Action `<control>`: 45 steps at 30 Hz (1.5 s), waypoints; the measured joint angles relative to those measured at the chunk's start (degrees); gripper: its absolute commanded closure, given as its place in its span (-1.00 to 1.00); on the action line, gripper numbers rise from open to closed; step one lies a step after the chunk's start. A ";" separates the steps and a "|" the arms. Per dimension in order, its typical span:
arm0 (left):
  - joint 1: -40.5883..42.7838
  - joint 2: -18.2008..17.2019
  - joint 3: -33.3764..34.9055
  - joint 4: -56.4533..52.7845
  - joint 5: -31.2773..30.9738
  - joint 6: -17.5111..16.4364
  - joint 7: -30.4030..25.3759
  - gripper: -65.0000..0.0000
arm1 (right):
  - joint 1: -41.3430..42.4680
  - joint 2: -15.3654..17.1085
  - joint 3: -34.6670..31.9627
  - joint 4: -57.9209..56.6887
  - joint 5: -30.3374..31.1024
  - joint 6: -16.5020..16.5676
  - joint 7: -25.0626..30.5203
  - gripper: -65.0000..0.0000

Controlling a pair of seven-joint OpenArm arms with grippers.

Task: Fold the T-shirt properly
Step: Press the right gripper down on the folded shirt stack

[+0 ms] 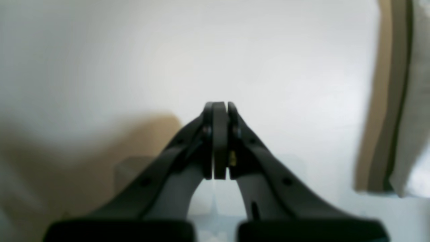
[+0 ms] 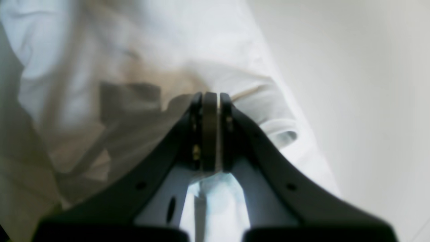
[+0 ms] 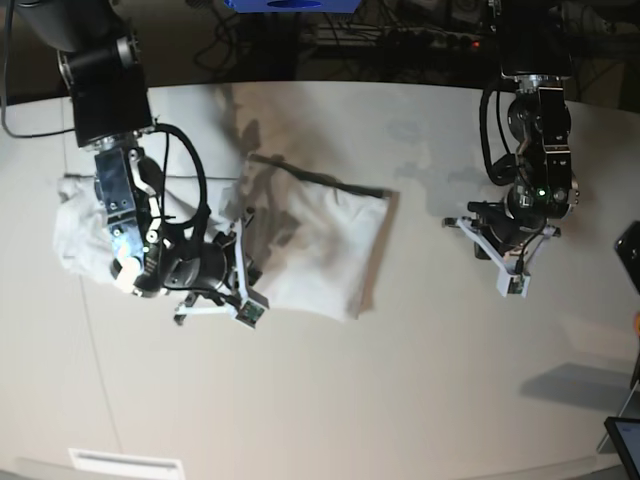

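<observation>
The right gripper (image 2: 211,97) is clamped on a fold of the white, rumpled T-shirt (image 3: 320,240), which lies partly folded on the table (image 3: 420,370), its left part hidden beneath that arm, while the left gripper (image 1: 219,106) hangs closed and empty, well apart.

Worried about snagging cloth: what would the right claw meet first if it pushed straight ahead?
Probably the T-shirt: a rolled fold of it lies right past the right claw, though depth is blurry.
</observation>
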 measured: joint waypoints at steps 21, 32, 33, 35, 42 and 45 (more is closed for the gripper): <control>1.95 -0.13 -0.15 -0.04 0.00 0.00 -0.20 1.00 | 5.07 3.67 0.02 -27.30 5.90 1.99 22.01 0.95; 1.97 -0.02 -0.15 -0.04 0.00 0.00 -0.20 1.00 | 6.78 3.74 0.63 -33.42 8.04 3.63 25.05 0.95; 1.97 0.00 -0.15 -0.04 0.00 0.00 -0.20 1.00 | 6.82 3.54 1.49 -33.75 8.09 3.80 24.76 0.95; 1.97 0.00 -0.15 -0.04 0.02 0.00 -0.20 1.00 | 6.84 2.93 4.37 -35.28 8.57 4.20 24.76 0.95; 1.99 0.00 -0.15 -0.04 0.00 0.00 -0.20 1.00 | 10.69 2.03 12.76 -46.34 10.97 5.75 24.28 0.94; 1.99 0.00 -0.15 -0.04 0.00 -0.02 -0.20 1.00 | 10.88 1.73 16.09 -46.49 10.99 5.40 21.73 0.94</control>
